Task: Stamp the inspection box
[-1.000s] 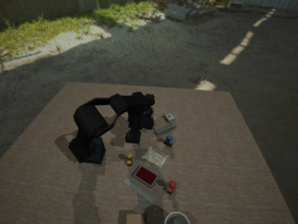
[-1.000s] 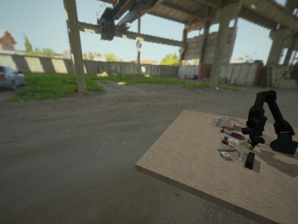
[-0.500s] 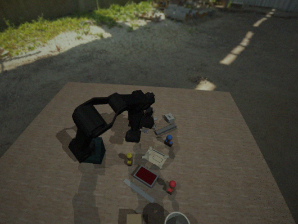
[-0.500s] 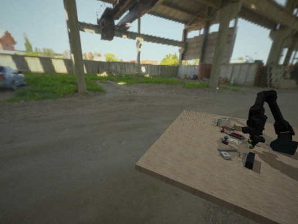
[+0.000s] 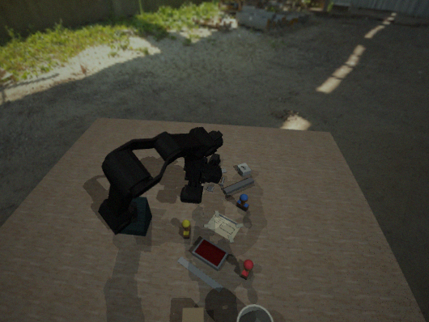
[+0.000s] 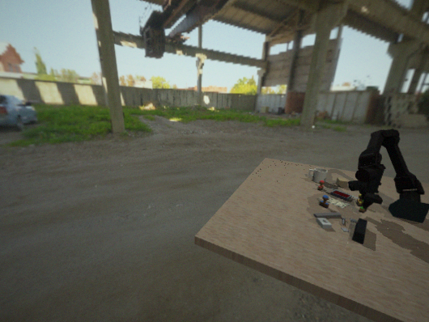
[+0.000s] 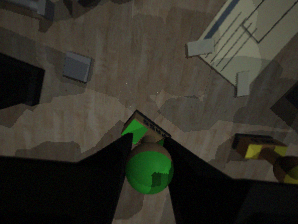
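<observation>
In the wrist view, the tool (image 7: pixel 148 140) (image 6: pixel 361 199) grips the green-knobbed stamp (image 7: pixel 149 168) (image 6: pixel 362 209) beside the card (image 7: pixel 250 42) (image 5: pixel 223 226) (image 6: pixel 339 203), so the pick-up seems in hand, and next calls for carrying it past the card to the red ink pad (image 5: pixel 210 253) (image 6: pixel 341 195).

From my remote seat I take this for the open yard of a derelict industrial site, since the exterior view gives me concrete pillars (image 6: pixel 108 69) and a roof frame overhead, a panel wall (image 6: pixel 158 97) behind weedy grass (image 6: pixel 69 121), and bare dirt around the wooden table (image 5: pixel 307 194) (image 6: pixel 259 218)
</observation>
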Controlling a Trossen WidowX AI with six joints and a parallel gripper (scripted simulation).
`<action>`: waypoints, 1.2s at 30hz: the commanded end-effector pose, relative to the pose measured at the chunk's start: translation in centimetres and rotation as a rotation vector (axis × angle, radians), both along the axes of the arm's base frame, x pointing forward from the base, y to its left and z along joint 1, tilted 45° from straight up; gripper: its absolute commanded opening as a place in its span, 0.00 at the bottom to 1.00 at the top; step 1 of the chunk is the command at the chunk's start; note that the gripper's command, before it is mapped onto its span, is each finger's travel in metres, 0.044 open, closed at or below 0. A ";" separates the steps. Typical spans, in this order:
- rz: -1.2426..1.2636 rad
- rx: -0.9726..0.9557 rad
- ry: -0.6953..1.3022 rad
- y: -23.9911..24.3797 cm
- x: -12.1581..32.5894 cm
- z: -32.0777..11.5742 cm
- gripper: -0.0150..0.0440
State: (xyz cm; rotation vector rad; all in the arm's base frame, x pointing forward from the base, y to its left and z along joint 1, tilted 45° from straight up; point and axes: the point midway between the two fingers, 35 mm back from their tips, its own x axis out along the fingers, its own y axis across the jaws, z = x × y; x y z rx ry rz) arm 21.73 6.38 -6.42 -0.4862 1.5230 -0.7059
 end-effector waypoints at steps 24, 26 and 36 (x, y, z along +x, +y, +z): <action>-0.004 0.003 -0.002 0.9 0.1 1.0 0.25; -0.004 0.003 -0.002 1.0 0.2 1.0 0.25; -0.004 0.003 -0.002 1.3 0.2 1.4 0.25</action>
